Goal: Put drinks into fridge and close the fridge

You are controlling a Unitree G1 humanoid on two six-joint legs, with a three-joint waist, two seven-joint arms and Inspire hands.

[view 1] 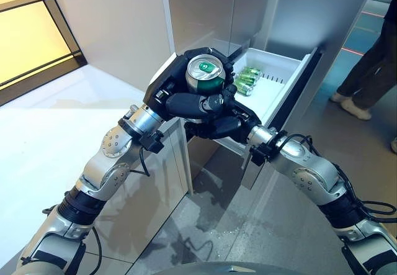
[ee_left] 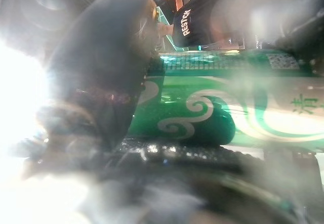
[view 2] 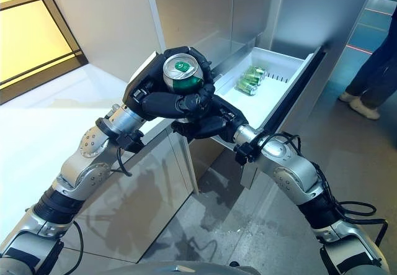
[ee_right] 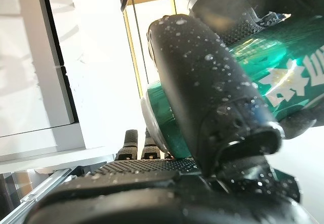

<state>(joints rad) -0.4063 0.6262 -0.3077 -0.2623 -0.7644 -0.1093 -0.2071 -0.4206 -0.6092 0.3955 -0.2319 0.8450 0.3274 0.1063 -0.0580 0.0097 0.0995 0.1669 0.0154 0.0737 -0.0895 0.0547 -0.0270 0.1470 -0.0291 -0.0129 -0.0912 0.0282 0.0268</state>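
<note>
While the left hand's fingers grip can (view 1: 205, 74), drawer (view 1: 291, 61) gapes beyond.

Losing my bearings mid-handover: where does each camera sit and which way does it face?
Left eye, right eye views: head, looking down at both arms, green can, open fridge drawer.
Left wrist view: on the left arm, along the left hand at the can's side.
Right wrist view: on the right arm, along the right hand under the can.
All share the can.

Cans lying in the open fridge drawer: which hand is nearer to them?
Right. The right hand sits at the drawer front, below the held can; the left hand wraps that can, farther from the drawer cans.
</note>
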